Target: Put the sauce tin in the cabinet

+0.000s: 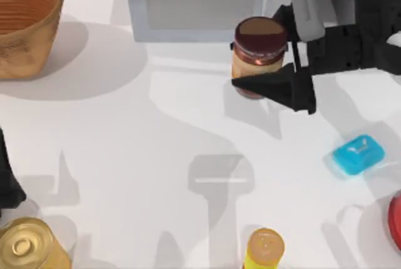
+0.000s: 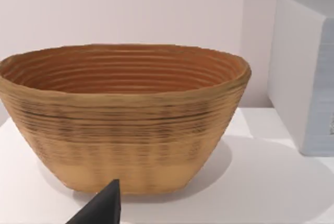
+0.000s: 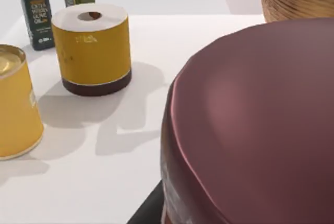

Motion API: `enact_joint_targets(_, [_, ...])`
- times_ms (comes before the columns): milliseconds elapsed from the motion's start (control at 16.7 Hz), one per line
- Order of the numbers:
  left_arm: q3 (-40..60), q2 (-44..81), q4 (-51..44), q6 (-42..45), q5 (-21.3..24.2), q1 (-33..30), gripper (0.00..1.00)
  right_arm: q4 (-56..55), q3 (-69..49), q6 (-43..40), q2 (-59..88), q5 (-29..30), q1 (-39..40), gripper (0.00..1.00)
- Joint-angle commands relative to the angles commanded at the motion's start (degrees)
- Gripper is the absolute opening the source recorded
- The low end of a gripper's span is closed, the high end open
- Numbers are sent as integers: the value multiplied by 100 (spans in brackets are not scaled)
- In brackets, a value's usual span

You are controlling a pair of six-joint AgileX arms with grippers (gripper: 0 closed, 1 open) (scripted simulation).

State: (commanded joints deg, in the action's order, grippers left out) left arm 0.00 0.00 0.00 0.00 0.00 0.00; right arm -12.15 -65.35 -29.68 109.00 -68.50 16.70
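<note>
The sauce tin (image 1: 260, 34), a small cylinder with a maroon flat top and an orange-brown label, hangs just in front of the cabinet (image 1: 200, 2), a grey box with a lighter framed door at the table's back edge. My right gripper (image 1: 258, 54) reaches in from the right and is shut on the tin, one black finger on each side. The tin's maroon top (image 3: 250, 130) looms large in the right wrist view. My left arm (image 1: 6, 184) is parked at the left edge of the table.
A woven basket (image 1: 25, 21) stands at the back left. A gold can (image 1: 28, 244) and a yellow container with an orange cap (image 1: 264, 249) stand along the front edge. A blue object (image 1: 357, 154) lies at the right, and a red object (image 1: 396, 219) is at the right edge.
</note>
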Motion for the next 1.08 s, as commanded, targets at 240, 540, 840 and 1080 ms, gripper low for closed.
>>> enact_joint_targets(240, [0, 0, 0, 0, 0, 0, 100, -17, 12, 7, 23, -2, -25, 0])
enact_joint_targets(540, [0, 0, 0, 0, 0, 0, 100, 158, 551, 388, -751, 609, -234, 0])
enact_joint_targets(840, [0, 0, 0, 0, 0, 0, 100, 485, 1761, 1143, -2621, 1972, -654, 0])
enact_joint_targets(1080, [0, 0, 0, 0, 0, 0, 100, 729, 2939, 1772, -4635, 3290, -1016, 0])
